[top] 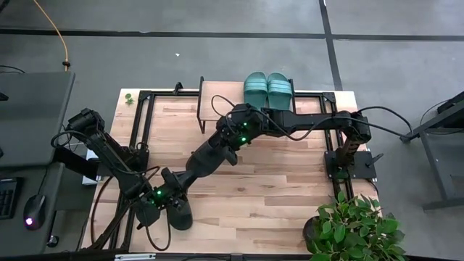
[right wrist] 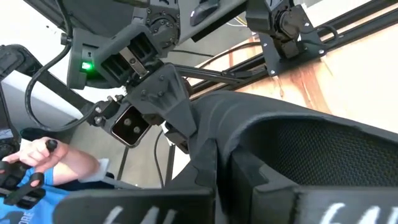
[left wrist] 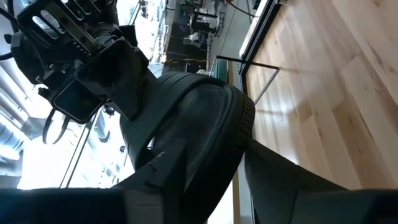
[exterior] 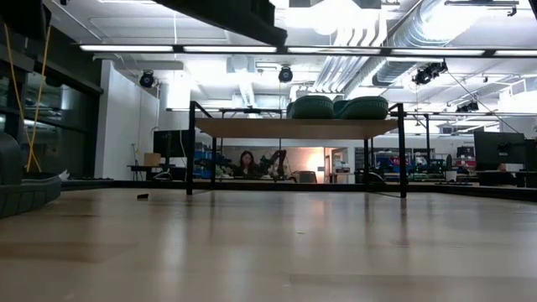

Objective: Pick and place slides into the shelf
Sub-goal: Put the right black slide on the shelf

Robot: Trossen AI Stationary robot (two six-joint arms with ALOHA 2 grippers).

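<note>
Two ribbed teal slides point(top: 267, 90) on plank shelf point(top: 217, 96), right gripper clenched and left gripper closing on mesh-textured black slide point(top: 177, 209).

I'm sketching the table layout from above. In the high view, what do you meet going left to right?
Left gripper beside a black slide at the table's near edge → right gripper reaching toward them → two teal slides on the shelf → potted plant.

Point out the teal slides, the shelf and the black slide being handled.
teal slides point(top: 267, 90): high view, on the ribbed straps of the pair.
shelf point(top: 217, 98): high view, bare plank left of the pair.
black slide point(top: 179, 210): high view, on its sole near the table's front-left.
</note>
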